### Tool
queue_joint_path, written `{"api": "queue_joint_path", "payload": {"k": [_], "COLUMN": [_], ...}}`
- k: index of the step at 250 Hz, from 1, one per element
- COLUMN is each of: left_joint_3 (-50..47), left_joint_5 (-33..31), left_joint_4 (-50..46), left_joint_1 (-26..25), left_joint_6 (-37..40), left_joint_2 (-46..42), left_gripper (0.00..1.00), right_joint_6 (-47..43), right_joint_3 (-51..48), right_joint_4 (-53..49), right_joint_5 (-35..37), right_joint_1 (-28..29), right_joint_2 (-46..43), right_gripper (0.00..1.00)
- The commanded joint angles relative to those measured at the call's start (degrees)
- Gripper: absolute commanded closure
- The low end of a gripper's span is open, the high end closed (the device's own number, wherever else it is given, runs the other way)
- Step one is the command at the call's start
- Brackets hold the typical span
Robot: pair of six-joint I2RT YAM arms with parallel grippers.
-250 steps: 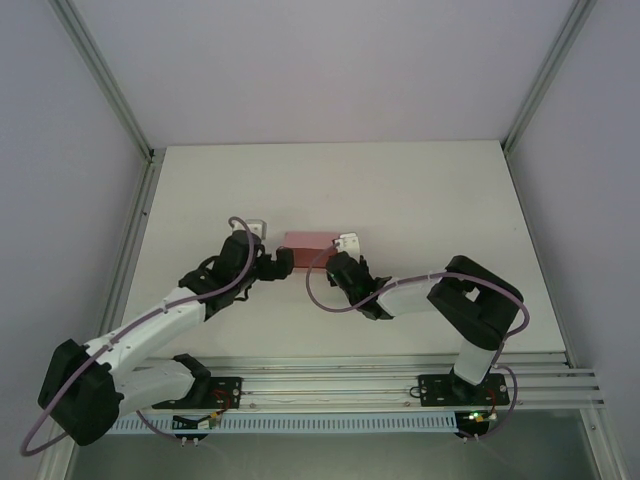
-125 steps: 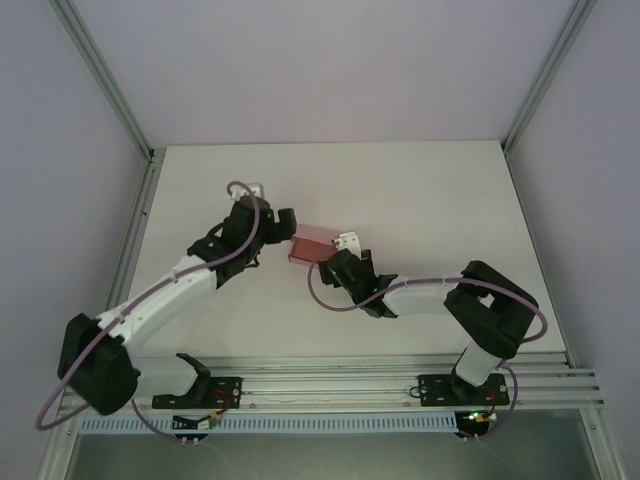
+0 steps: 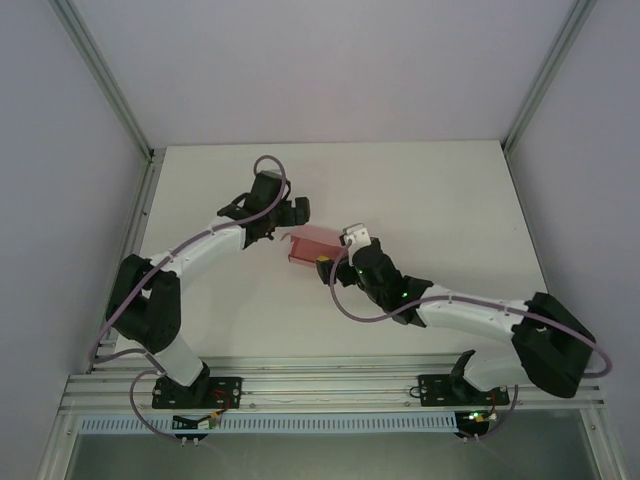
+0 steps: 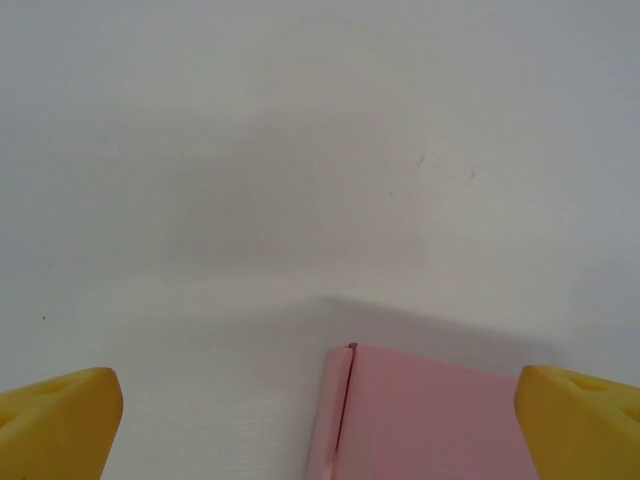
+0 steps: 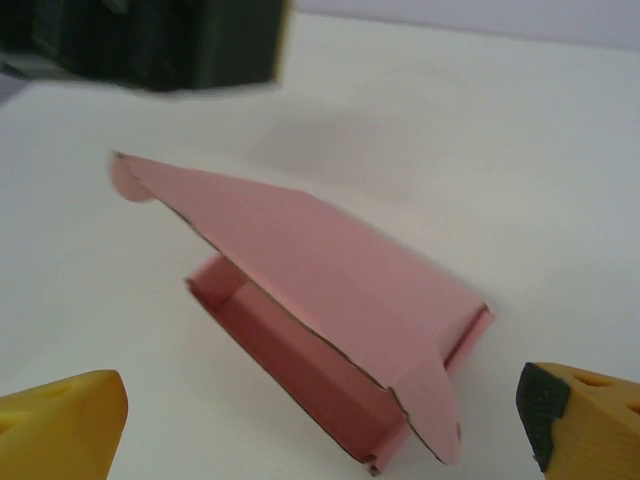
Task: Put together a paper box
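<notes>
Nearest, lower centre of the overhead frame: right gripper (image 3: 326,262) spread wide, pinching nothing, just beside the lower right edge of the box (image 3: 311,244). From its wrist view, box lying mid-frame on the white table (image 3: 430,190), tray already formed, lid propped half up on its hinge and held by nothing. Just beyond, above the box in the overhead frame: left gripper (image 3: 292,212) likewise spread and empty, a corner of the box showing between its yellow fingertips (image 4: 60,420) at the bottom of its own wrist view.

Likely to go wrong from here:
- Lid springing back up (thin card, crease probably barely set) with no hold on it.
- Pressing down off-centre: liable to crumple the rounded tab instead of tucking it in.
- Nudging so light a box from one side only: liable to skid or spin it across the table.
- Closing both grippers in together: at risk of a knock, given how near each other.

Against a second ago:
- Right gripper, then narrowed at the box's right end, now let go and opened, with its arm stretched lower and further right.
- Left arm moved from the box's left end to its upper left, spread both then and now.
- Box turned a little, with the lid already lifted before.
</notes>
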Motion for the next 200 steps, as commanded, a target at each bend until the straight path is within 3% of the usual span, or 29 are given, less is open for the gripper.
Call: {"api": "queue_joint_path", "payload": {"k": [1, 29, 84, 149, 200], "left_joint_3": [1.4, -0.1, -5.3, -13.7, -19.2], "left_joint_5": [4.1, 6.1, 9.0, 11.5, 11.8], "left_joint_4": [-1.7, -0.9, 2.2, 7.4, 10.7], "left_joint_1": [0.5, 0.6, 0.6, 0.6, 0.5], "left_joint_6": [4.6, 5.4, 4.1, 1.3, -0.2], "left_joint_2": [2.9, 4.2, 3.5, 0.8, -1.4], "left_gripper": [0.0, 0.02, 0.05, 0.08, 0.08], "right_joint_6": [-3.5, -3.1, 10.3, 11.7, 15.4], "right_joint_3": [0.4, 3.3, 12.0, 14.7, 9.7], "right_joint_4": [2.1, 1.5, -9.2, -12.1, -11.9], "right_joint_5": [-3.9, -5.4, -5.8, -11.4, -11.6], "right_joint_1": [-1.2, -4.7, -13.4, -13.9, -13.9], "right_joint_2": [-3.0, -2.1, 6.5, 18.0, 21.9], "right_gripper": [0.0, 0.0, 0.0, 0.0, 0.0]}}
